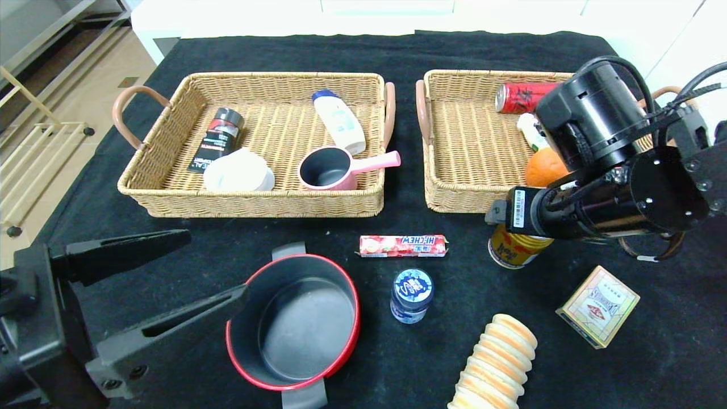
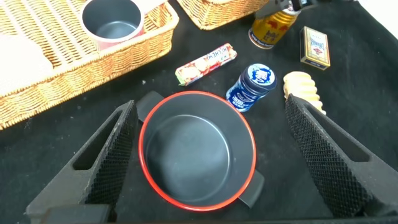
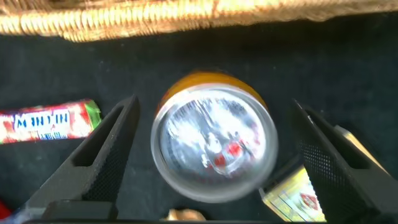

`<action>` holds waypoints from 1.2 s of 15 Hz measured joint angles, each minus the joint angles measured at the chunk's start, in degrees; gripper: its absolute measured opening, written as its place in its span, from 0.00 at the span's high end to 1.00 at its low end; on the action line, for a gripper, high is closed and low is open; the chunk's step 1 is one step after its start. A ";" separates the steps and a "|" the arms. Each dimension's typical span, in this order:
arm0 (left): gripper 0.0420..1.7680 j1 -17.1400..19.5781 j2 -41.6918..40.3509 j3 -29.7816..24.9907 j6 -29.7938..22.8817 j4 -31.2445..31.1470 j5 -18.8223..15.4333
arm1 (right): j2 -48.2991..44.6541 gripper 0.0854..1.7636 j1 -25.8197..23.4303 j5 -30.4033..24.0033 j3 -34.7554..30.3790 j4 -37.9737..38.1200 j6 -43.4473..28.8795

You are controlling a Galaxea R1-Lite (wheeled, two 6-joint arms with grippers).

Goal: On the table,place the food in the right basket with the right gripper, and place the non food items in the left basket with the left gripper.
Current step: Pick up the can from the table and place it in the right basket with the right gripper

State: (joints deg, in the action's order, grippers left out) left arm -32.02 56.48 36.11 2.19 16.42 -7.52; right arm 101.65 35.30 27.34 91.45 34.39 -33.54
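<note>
Nearest the robot, the left gripper (image 1: 210,267) stands spread wide with the red pot (image 1: 293,321) between its fingers but not yet pinched; in the left wrist view the pot (image 2: 197,149) sits centred in the gap, touching neither pad. Just beyond the pot's far side lie the jar (image 1: 412,295) and the Hi-Chew (image 1: 403,246). The biscuits (image 1: 497,360) and the card box (image 1: 598,305) lie well to its right.

The right gripper (image 3: 214,155) hangs directly over the gold can (image 3: 214,144), jaws spread to either side of it, holding nothing.

So 6 items appear left on the table (image 1: 142,221): 4 foods and 2 non-foods.

Farther off, the left basket (image 1: 253,201) already holds 4 things, the pink saucepan (image 1: 335,167) among them. The right basket (image 1: 454,193) holds a red can (image 1: 519,96), an orange (image 1: 544,167) and a small white item.
</note>
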 joint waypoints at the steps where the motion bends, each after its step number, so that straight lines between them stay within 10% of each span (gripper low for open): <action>1: 0.03 0.05 -0.01 0.02 -0.02 0.00 0.00 | 0.32 0.03 -0.06 0.00 0.13 -0.22 -0.02; 9: 0.03 0.05 -0.20 0.02 0.00 -0.02 0.00 | 2.10 0.03 -0.96 0.16 0.22 -0.30 0.02; 12: 0.03 0.13 -0.30 -0.06 -0.02 -0.02 0.00 | 2.21 0.31 -0.96 0.02 0.17 -0.35 0.00; 18: 0.03 0.37 -0.39 -0.23 0.06 -0.11 -0.09 | 2.21 0.33 -0.96 0.02 -0.22 -0.41 -0.04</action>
State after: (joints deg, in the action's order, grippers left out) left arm -31.66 56.09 35.88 2.26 16.31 -7.61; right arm 103.85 34.34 27.37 91.23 33.98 -33.57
